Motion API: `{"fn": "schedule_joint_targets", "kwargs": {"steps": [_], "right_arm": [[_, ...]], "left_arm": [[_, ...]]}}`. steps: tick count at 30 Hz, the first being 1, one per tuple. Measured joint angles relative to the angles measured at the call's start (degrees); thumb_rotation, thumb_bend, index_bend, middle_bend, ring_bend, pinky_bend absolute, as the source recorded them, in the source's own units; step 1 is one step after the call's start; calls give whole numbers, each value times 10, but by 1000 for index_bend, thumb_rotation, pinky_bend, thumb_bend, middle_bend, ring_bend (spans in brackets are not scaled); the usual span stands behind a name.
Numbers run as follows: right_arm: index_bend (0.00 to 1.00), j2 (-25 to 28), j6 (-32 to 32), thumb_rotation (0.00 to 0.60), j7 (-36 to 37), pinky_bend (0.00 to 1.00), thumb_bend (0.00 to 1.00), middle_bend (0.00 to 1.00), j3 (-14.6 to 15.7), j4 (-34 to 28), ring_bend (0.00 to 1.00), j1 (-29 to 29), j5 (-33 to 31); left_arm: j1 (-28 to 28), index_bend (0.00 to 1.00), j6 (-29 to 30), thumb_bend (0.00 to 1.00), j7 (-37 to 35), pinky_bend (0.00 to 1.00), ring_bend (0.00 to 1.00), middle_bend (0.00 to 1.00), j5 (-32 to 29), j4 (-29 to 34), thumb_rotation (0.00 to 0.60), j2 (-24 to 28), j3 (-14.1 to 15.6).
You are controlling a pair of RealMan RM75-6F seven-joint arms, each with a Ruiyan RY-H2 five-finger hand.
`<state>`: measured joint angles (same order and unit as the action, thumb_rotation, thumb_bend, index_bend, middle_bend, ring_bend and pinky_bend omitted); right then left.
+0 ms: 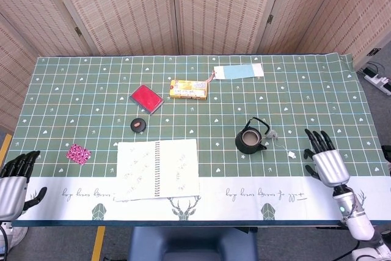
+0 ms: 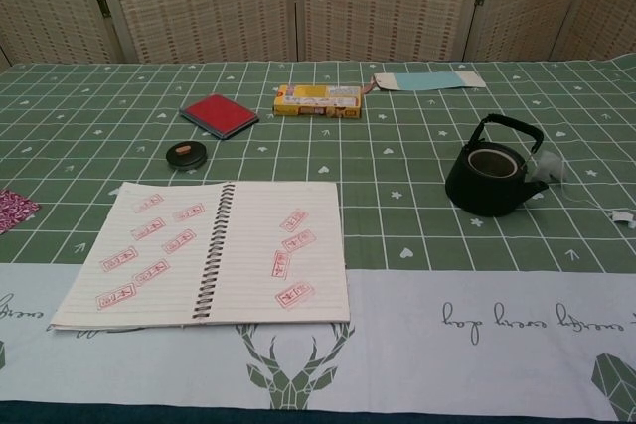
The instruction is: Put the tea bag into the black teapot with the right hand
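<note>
The black teapot [image 1: 250,139] [image 2: 492,180] stands lidless at the table's right centre, handle upright. The tea bag [image 1: 274,134] [image 2: 552,167] lies just right of its spout, its string running to a small white tag [image 1: 292,154] [image 2: 623,216]. My right hand [image 1: 324,158] hovers with fingers spread, empty, a short way right of the tag; it shows only in the head view. My left hand [image 1: 13,181] is at the front left corner, fingers apart, holding nothing.
An open notebook [image 1: 157,168] lies at front centre. A black round lid [image 1: 138,124], a red pad [image 1: 146,98], a yellow packet [image 1: 188,88] and a light-blue card [image 1: 238,71] sit further back. A pink patterned piece [image 1: 78,153] lies left.
</note>
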<state>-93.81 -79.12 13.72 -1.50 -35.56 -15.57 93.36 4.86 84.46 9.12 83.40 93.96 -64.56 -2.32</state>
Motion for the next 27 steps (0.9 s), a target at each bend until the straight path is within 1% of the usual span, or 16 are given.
{"fn": "schedule_joint_targets", "kwargs": {"steps": [5, 10, 27], "right_arm": [[510, -25, 8, 600, 15, 0, 297, 0, -1, 44, 0, -7, -7], [514, -47, 38, 600, 19, 0, 296, 0, -5, 79, 0, -17, -22], [534, -103, 80, 600, 29, 0, 297, 1, 1, 136, 0, -47, -31]], "left_arm": [[1, 0, -2, 284, 6, 119, 65, 56, -2, 0, 600, -2, 0], [1, 0, -3, 284, 7, 119, 65, 56, -4, 0, 600, -3, -1], [1, 0, -1, 284, 5, 119, 65, 56, 0, -1, 600, -2, 0]]}}
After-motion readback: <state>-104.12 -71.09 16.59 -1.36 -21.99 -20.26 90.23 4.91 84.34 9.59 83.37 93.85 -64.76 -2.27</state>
